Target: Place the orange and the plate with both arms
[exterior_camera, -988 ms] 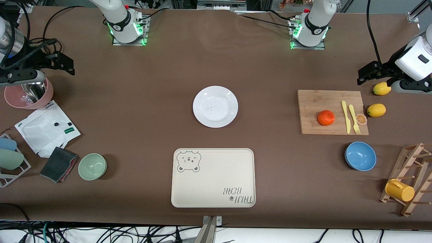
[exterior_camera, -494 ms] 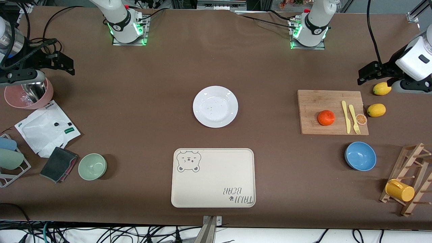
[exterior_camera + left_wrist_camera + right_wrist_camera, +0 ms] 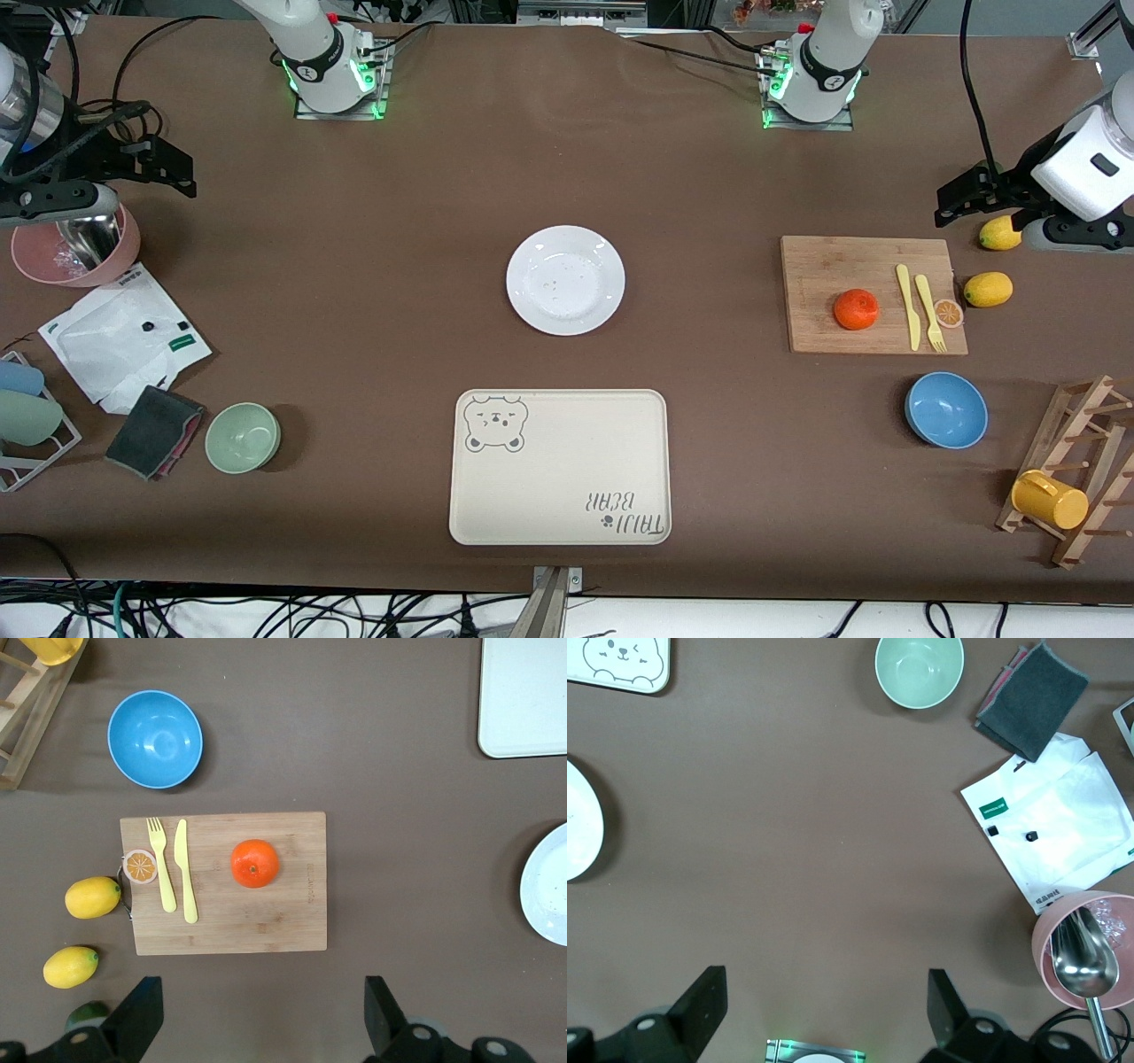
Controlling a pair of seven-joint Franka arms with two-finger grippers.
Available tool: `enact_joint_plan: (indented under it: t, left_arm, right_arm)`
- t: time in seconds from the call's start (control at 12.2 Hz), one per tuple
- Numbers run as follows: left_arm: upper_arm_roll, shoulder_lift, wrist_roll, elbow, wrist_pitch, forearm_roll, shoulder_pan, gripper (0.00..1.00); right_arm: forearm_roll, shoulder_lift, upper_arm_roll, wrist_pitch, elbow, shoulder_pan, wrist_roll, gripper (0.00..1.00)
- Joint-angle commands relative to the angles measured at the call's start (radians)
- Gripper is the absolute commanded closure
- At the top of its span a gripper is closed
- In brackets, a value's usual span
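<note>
The orange sits on a wooden cutting board toward the left arm's end of the table; it also shows in the left wrist view. The white plate lies mid-table, and its edge shows in both wrist views. My left gripper is open and empty, up in the air beside the board's edge nearest the bases. My right gripper is open and empty, high over the right arm's end of the table.
A yellow knife and fork and an orange slice lie on the board, and two lemons lie by it. A cream bear tray, blue bowl, green bowl, pink bowl with spoon and a wooden rack with a yellow cup are also here.
My left gripper has barely moved. The right arm and all objects have not moved.
</note>
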Motion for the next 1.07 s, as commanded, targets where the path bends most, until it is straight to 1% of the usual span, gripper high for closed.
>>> enact_joint_plan:
  t: [0.0, 0.16, 0.58, 0.91, 0.99]
  left_arm:
    - [0.004, -0.001, 0.002, 0.007, -0.044, 0.015, -0.003, 0.0]
    - [0.004, 0.002, 0.003, 0.008, -0.093, 0.02, 0.009, 0.0]
    - [-0.001, 0.032, 0.034, 0.044, -0.093, 0.02, 0.0, 0.0]
    - [0.001, 0.081, 0.043, 0.03, -0.077, 0.023, 0.02, 0.0]
    - [0.001, 0.098, 0.042, 0.027, -0.038, 0.024, 0.021, 0.0]
  right_arm:
    - [-0.001, 0.004, 0.003, -0.004, 0.018, -0.004, 0.01, 0.0]
    - [-0.001, 0.004, 0.003, -0.004, 0.018, -0.004, 0.01, 0.0]
    - [-0.001, 0.004, 0.003, -0.004, 0.018, -0.004, 0.01, 0.0]
    - [-0.001, 0.004, 0.006, -0.001, 0.018, -0.002, 0.009, 0.0]
    - [-0.001, 0.004, 0.006, -0.001, 0.018, -0.002, 0.009, 0.0]
